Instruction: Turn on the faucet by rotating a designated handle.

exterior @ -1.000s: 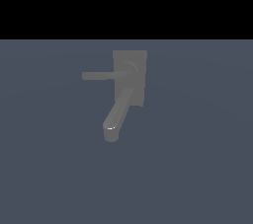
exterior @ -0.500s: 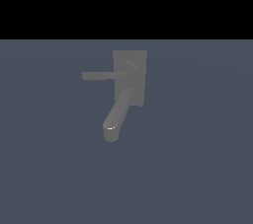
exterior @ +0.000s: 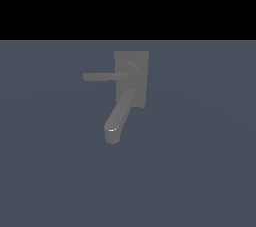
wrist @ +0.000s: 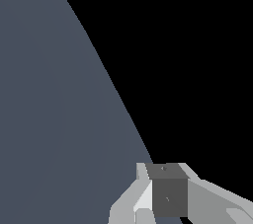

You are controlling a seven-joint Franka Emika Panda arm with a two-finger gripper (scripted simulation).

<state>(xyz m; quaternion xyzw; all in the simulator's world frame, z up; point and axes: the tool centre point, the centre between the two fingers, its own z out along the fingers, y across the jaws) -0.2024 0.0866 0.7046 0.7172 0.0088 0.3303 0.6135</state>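
Flat slate-blue floor (exterior: pixel 200 171) spreading across the lower scene, plain black backdrop (exterior: pixel 128 1) above, straight horizon between them

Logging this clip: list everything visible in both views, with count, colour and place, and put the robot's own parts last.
faucet: one, matte grey, on the floor around the middle of the exterior view; absent from the wrist view.
back plate: one, grey rectangle, the faucet's part nearest the exterior view's top.
handle: one, thin flat grey bar, running from its round hub on the plate toward the exterior view's left.
spout: one, thick round-ended grey, slanting from the plate toward the exterior view's lower left.
floor: one, flat blue-grey surface, under the faucet; black background beyond it.
gripper: one, pale grey with a darker grey block, seen only in part in the wrist view, nothing near it; whether open or shut cannot be told.
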